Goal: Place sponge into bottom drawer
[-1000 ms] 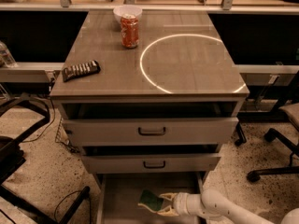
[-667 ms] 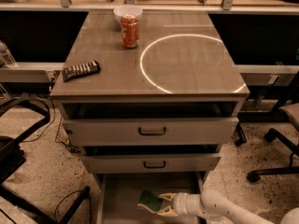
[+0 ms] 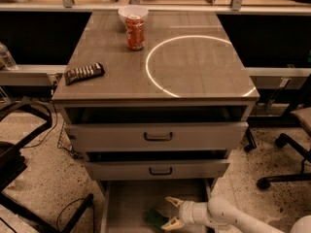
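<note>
The sponge (image 3: 153, 218) shows its dark green top and lies on the floor of the bottom drawer (image 3: 125, 202), near the front middle. The drawer is pulled out below the two upper grey drawers. My gripper (image 3: 166, 212) reaches in from the lower right on a white arm. It sits just right of the sponge, with its two pale fingers (image 3: 173, 201) spread apart above and below the sponge's right end. The fingers do not clamp the sponge.
On the cabinet top stand a red can (image 3: 135, 32), a white bowl (image 3: 132, 12) behind it and a dark wrapped snack bar at the left edge. The upper drawers (image 3: 158, 136) are slightly open. Office chair bases stand at the left (image 3: 19, 144) and right (image 3: 286, 164).
The gripper held the sponge between its fingers before; now the fingers have spread and the sponge rests slightly lower on the drawer floor.
</note>
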